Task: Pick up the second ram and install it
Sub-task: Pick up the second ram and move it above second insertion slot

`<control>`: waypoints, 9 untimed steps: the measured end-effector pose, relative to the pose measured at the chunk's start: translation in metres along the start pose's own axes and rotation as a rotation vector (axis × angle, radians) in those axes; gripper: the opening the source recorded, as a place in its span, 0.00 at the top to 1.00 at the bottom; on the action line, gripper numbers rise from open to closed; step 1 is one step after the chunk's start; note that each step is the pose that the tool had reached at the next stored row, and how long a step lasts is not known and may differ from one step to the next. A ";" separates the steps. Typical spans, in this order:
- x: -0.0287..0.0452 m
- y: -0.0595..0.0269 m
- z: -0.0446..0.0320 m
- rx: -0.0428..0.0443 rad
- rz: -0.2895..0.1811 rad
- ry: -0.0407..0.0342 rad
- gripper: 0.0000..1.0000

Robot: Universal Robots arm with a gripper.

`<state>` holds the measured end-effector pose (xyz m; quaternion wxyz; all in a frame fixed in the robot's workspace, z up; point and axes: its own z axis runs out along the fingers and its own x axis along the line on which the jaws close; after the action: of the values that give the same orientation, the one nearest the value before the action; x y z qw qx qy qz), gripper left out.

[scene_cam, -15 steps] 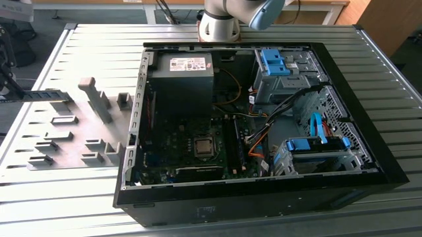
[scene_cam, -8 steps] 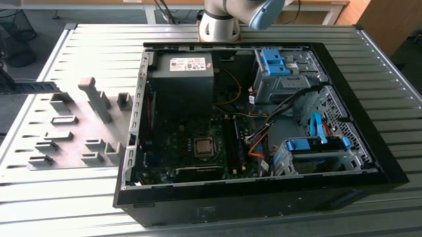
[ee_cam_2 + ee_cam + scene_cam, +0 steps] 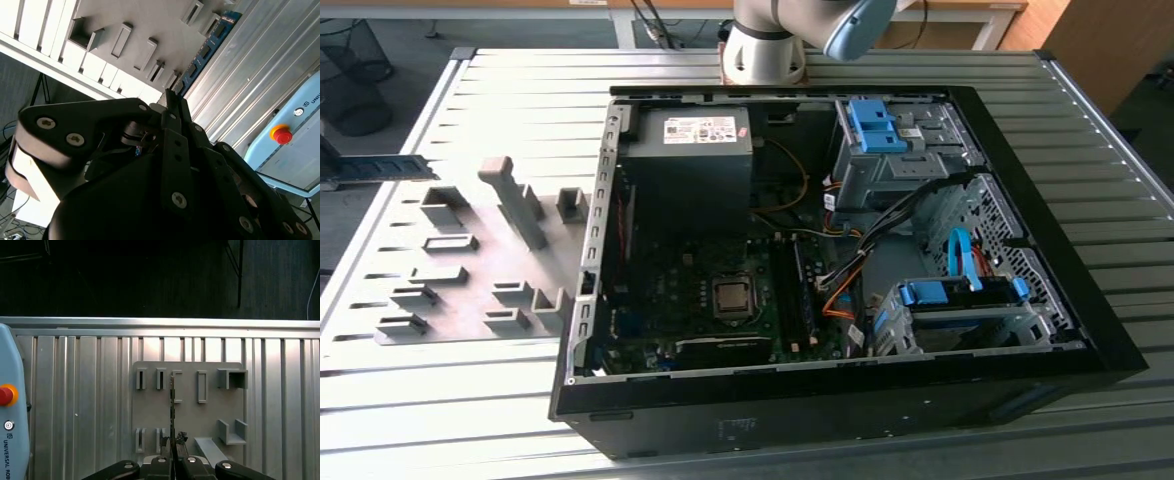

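The second ram (image 3: 384,168) is a thin green-blue stick held level in the air over the table's edge, at the exterior view's far left, beyond the grey fixture plate (image 3: 467,270). My gripper (image 3: 328,168) is shut on one end of it. In the second wrist view the ram (image 3: 206,49) runs out from my closed black fingertips (image 3: 169,100) with its dark chips showing. In the first wrist view the ram (image 3: 172,405) appears edge-on as a thin line above the fixture plate (image 3: 187,412), clamped in my gripper (image 3: 173,454).
An open black computer case (image 3: 841,400) lies on the slatted metal table (image 3: 520,90), with long black memory slots (image 3: 790,290) beside the processor socket (image 3: 731,296). Grey blocks (image 3: 516,200) stand up from the fixture plate. A pale blue pendant with a red button (image 3: 281,135) lies nearby.
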<state>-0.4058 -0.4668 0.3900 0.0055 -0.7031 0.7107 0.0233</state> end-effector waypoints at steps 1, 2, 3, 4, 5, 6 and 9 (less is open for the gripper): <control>0.0000 0.0000 0.0000 -0.0001 0.000 0.0000 0.86; 0.0000 0.0000 -0.0001 -0.0001 0.000 0.0001 0.86; 0.0000 -0.0001 -0.0001 -0.0001 0.000 0.0001 0.86; -0.0001 -0.0004 -0.0001 -0.0002 0.000 0.0001 0.86; -0.0001 -0.0008 -0.0001 -0.0002 0.000 0.0001 0.86; 0.0000 -0.0014 -0.0001 -0.0001 0.000 0.0001 0.86; 0.0000 -0.0035 -0.0002 -0.0001 0.000 0.0000 0.86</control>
<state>-0.4023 -0.4668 0.3901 0.0054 -0.7031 0.7107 0.0234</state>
